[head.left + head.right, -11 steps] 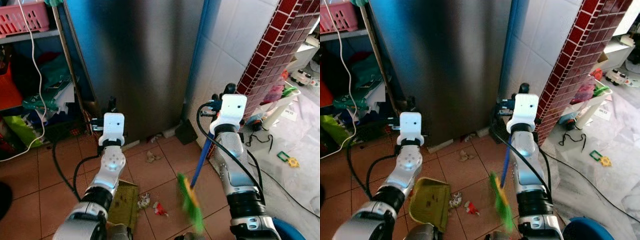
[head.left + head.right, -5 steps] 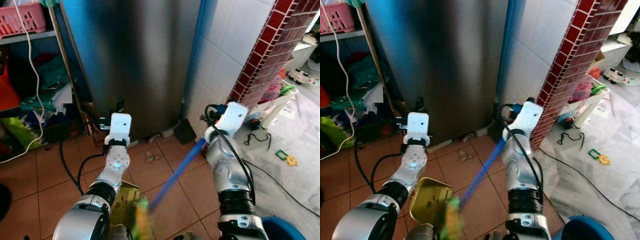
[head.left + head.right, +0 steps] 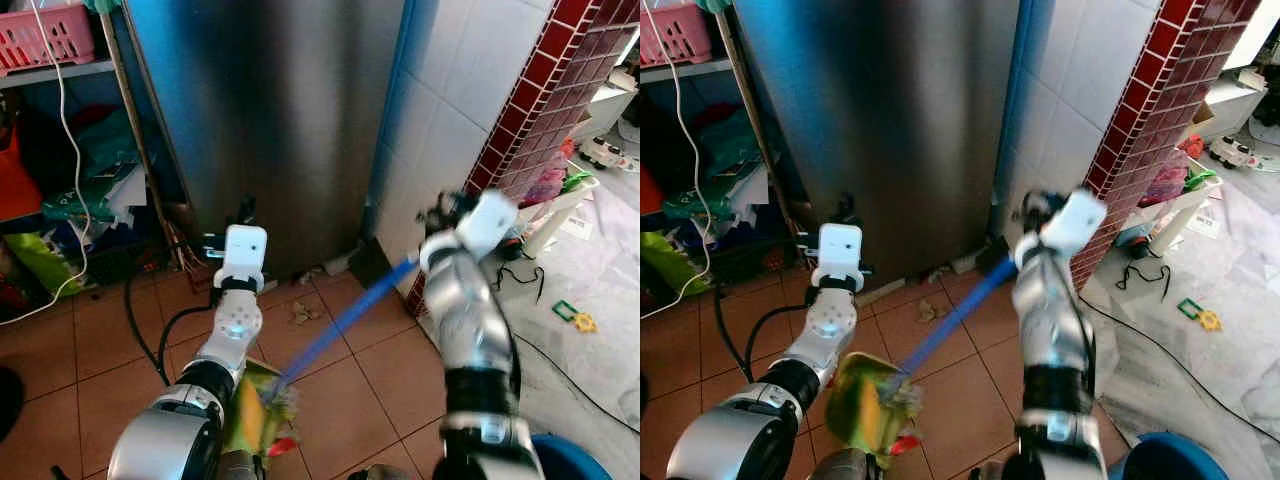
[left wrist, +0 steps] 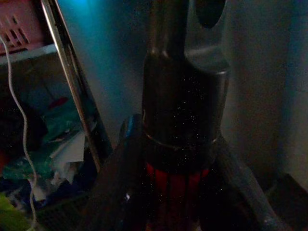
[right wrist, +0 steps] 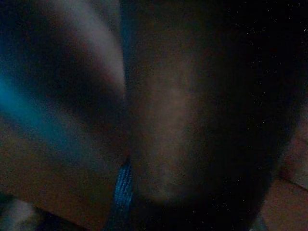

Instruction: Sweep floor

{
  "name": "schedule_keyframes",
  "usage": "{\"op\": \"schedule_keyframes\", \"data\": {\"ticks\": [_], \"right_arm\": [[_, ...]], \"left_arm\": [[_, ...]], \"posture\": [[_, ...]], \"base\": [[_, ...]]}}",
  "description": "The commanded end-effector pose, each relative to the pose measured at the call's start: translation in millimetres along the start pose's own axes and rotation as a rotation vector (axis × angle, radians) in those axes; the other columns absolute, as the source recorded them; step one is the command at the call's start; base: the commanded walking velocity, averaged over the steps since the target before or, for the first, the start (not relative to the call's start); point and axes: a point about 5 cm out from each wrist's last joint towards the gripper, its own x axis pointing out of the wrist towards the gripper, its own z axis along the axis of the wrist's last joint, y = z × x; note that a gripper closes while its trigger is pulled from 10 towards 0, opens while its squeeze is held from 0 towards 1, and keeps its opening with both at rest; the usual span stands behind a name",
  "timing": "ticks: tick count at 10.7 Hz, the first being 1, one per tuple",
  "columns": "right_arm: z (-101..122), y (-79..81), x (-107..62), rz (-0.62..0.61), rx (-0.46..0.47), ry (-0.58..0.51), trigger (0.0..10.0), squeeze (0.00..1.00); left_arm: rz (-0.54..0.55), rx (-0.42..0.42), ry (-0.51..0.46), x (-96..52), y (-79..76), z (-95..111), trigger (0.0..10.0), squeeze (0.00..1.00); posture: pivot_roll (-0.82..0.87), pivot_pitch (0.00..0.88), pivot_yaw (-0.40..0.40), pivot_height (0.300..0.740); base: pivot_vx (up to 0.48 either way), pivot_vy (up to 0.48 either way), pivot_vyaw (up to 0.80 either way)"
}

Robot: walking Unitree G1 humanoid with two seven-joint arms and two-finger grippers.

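Your left gripper is clamped on the dustpan's handle; the green dustpan sits on the floor at 6 o'clock, with scraps (one red) on the floor at its edge. Your right gripper, at 3 o'clock, has the blue broom; its fingers I cannot tell. The broom's head meets the dustpan. One scrap lies by the fridge.

Brushed metal fridge — dull sheen — beside glossy white wall tiles and matt terracotta floor tiles.
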Motion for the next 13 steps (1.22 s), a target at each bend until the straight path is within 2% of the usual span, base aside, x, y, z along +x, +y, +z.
{"op": "schedule_keyframes", "data": {"ticks": [1,3,4,6,7,8,9,11,13], "right_arm": [[23,39.9,-0.9,0.159,0.101,-0.075,10.0,0.0],[49,58.2,-0.7,0.316,0.02,-0.171,10.0,0.0],[63,61.6,0.1,0.37,-0.08,-0.243,10.0,0.0],[82,55.3,2.1,0.353,-0.241,-0.378,10.0,0.0],[85,45.7,2.3,0.321,-0.352,-0.431,10.0,0.0],[81,33.3,3.5,0.266,-0.461,-0.449,10.0,0.0],[72,23.9,3.8,0.233,-0.509,-0.426,10.0,0.0],[52,6.4,0.4,0.164,-0.601,-0.391,10.0,0.0],[42,0.9,-3.1,0.141,-0.629,-0.377,10.0,0.0]], "left_arm": [[0.0,-0.028,-0.026,5.0,-2.2,8,10.0,0.0],[-0.034,-0.025,-0.024,4.5,-5.7,8,10.0,0.0],[-0.067,-0.038,-0.019,4.9,-7.6,8,10.0,0.0],[-0.127,-0.082,-0.033,4.0,-11.1,10,10.0,0.0],[-0.122,-0.062,-0.036,4.1,-9.4,9,10.0,0.0],[-0.086,-0.029,-0.067,6.2,-3.1,12,10.0,0.0],[-0.073,-0.035,-0.088,8.8,0.3,16,10.0,0.0],[-0.056,-0.059,-0.156,10.8,4.1,27,10.0,0.0],[-0.022,-0.065,-0.225,8.7,10.8,36,10.0,0.0]], "posture": [[-0.14,0.001,-0.013,0.74],[-0.13,0.0,-0.012,0.74],[-0.13,0.0,-0.011,0.74],[-0.13,0.0,-0.008,0.74],[-0.13,0.0,-0.007,0.74],[-0.13,0.0,-0.006,0.74],[-0.13,0.0,-0.004,0.74],[-0.12,0.0,0.0,0.74],[-0.11,0.0,-0.002,0.74]], "base": [[0.0,0.0,0.0],[0.0,0.0,0.0],[0.0,0.0,0.0],[0.0,0.0,0.0],[0.0,0.0,0.0],[0.0,0.0,0.0],[0.0,0.0,0.0],[0.0,0.0,0.0],[0.0,0.0,0.0]]}}
